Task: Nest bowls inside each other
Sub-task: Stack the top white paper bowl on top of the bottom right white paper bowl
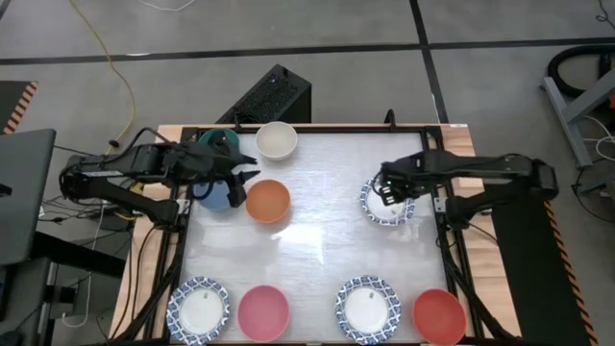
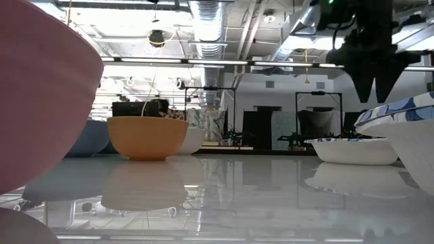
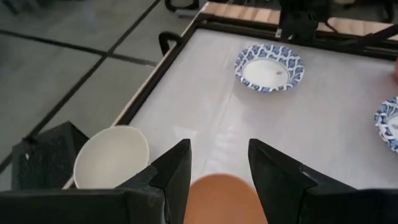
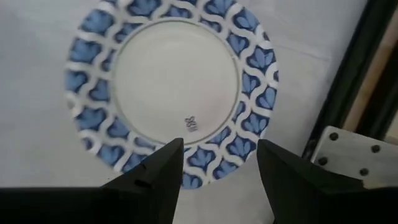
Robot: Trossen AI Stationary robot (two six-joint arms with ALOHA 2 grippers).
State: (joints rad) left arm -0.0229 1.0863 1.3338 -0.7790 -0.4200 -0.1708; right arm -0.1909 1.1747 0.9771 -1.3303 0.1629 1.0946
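Note:
Several bowls stand on their bases on the white table. At the far left are a teal bowl, a white one, a blue one and an orange one. My left gripper hovers open beside the orange bowl, which shows between its fingertips. My right gripper points down, open, above the near rim of a blue-and-white patterned bowl. In the low view it hangs well clear of that bowl.
Along the near edge stand a patterned bowl, a pink bowl, another patterned bowl and a red bowl. A black frame borders the table. The table's middle holds nothing.

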